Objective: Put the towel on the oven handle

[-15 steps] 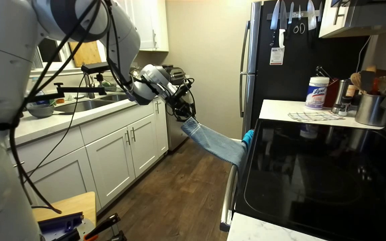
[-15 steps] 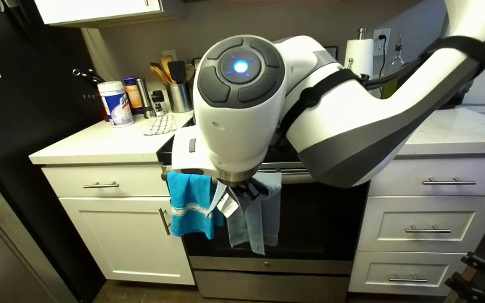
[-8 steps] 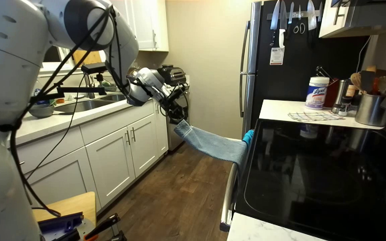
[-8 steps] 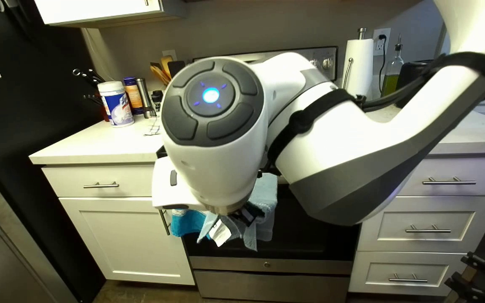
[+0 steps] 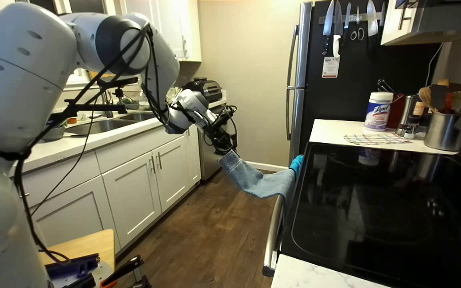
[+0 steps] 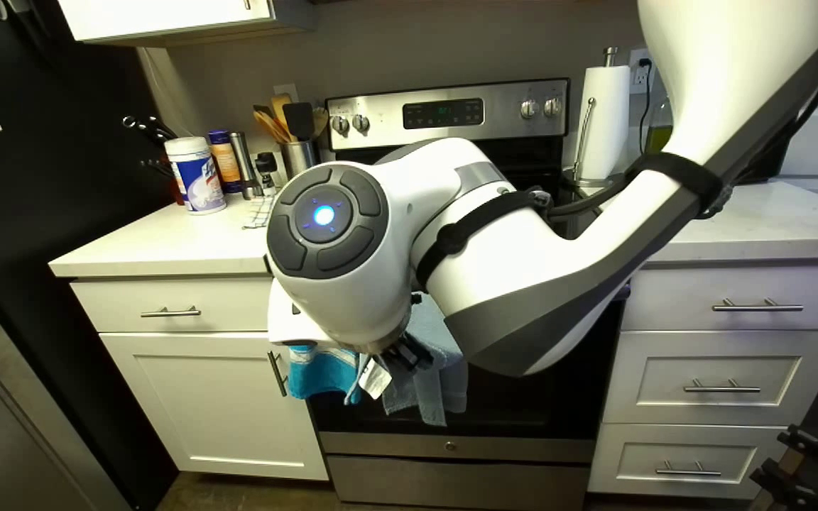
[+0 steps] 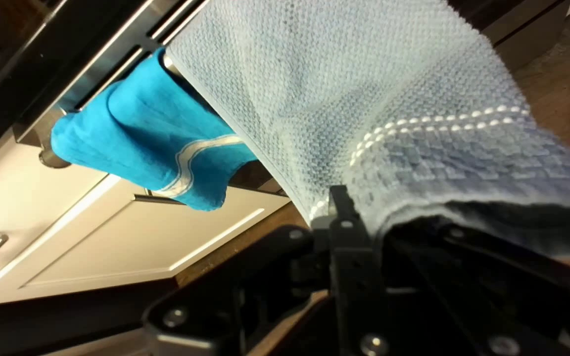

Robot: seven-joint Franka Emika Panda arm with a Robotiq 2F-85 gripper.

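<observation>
A grey-blue towel [image 5: 256,180] hangs over the oven handle [image 5: 271,240] at one end, and its other end is stretched out to my gripper [image 5: 227,151]. The towel sags between them. In an exterior view the towel [image 6: 437,387] hangs before the oven door, its white tag showing. In the wrist view my gripper [image 7: 352,207] is shut on the edge of the towel [image 7: 364,74]; one finger lies on top and the other is hidden by the cloth. A bright blue towel [image 7: 141,133] with a white stripe hangs beside it on the handle; it also shows in both exterior views [image 5: 295,164] [image 6: 324,375].
The black glass stovetop [image 5: 374,208] lies behind the handle. A wipes canister [image 5: 377,112] and a utensil holder [image 5: 444,130] stand on the counter beyond. The sink counter [image 5: 74,138] is opposite the oven. A wooden board [image 5: 90,244] with a clamp is near the arm's base.
My gripper first drew back from the oven, then came toward it again, now lower than a second ago. The towel between gripper and handle has gone from stretched to sagging.
</observation>
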